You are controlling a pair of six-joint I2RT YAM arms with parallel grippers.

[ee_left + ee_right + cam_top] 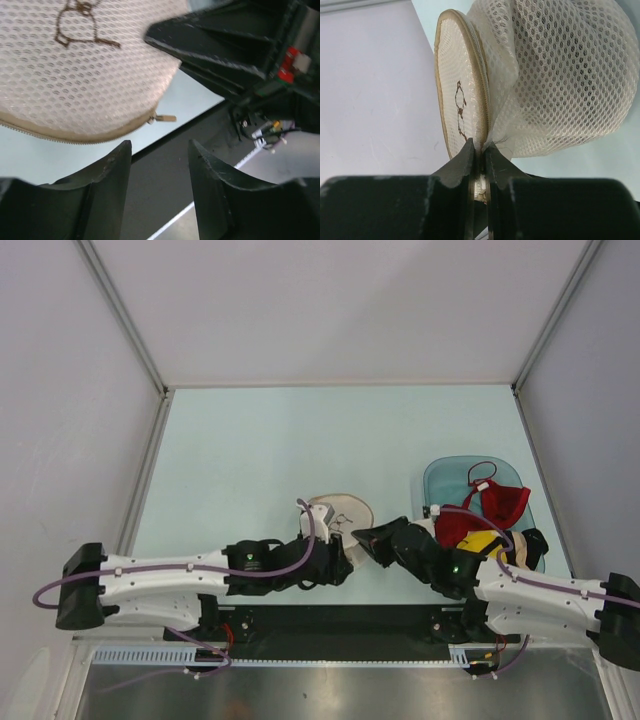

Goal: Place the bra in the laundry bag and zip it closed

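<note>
1. The laundry bag (340, 510) lies on the pale green surface (250, 450), in the near middle, just beyond the tips of both arms.
2. The right hand (480, 150) is pressed together on the bag's edge, with a fold of cream mesh pinched between its fingers (462, 160).
3. In the right wrist view the bag (560, 75) shows a flat round half to the left, carrying a small dark logo (460, 110), and a bulging mesh half to the right. What is inside cannot be made out.
4. The left hand (160, 150) is spread, with nothing between its fingers (107, 175). It sits just on the near side of the bag, apart from it.
5. In the left wrist view the mesh face (75, 75) fills the upper left. The tan zip runs along its lower rim, and the small metal pull (164, 118) sticks out to the right.
6. From above, the left hand (338, 558) and the right hand (362, 537) sit close together at the bag's near edge.
7. A teal basket (435, 475) stands to the right of the bag. It holds a red bra (497, 502) and a yellow-and-black garment (482, 540).
8. A pale cloth (520, 555) shows at the basket's near right edge. I cannot tell whether it is the bra.
</note>
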